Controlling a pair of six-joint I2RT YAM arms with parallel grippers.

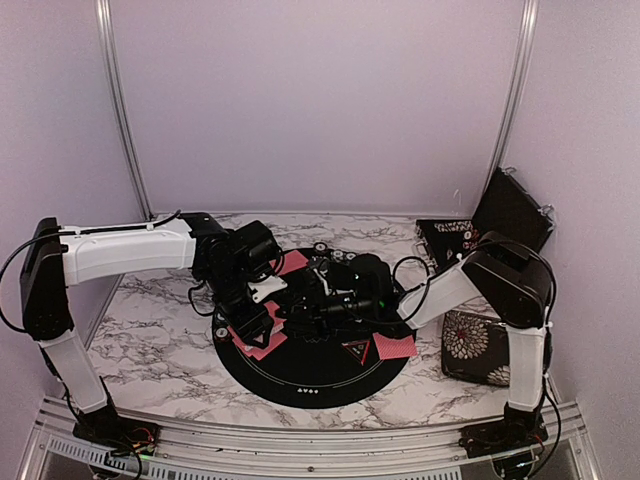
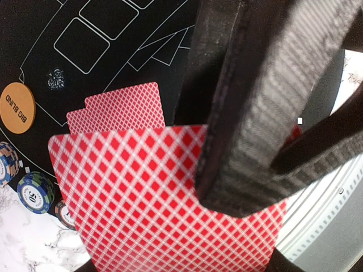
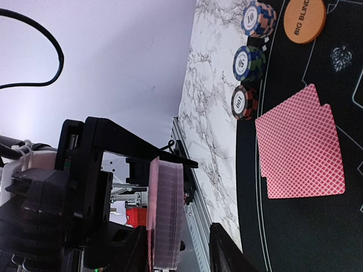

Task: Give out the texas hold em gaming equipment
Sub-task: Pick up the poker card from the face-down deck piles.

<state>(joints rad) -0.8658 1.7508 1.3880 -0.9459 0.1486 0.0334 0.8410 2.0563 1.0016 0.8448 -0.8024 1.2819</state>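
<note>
Now the left gripper [image 2: 244,170] jaws clamp the card deck [image 2: 170,209] edge-on — dealt cards [image 2: 122,107] lie just beyond, upper left — while the right gripper's jaw state cannot be told.

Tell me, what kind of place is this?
Probably a robot test booth set up as a poker table: plain walls, a marble-look tabletop, and a round black mat with cards and chips.
</note>
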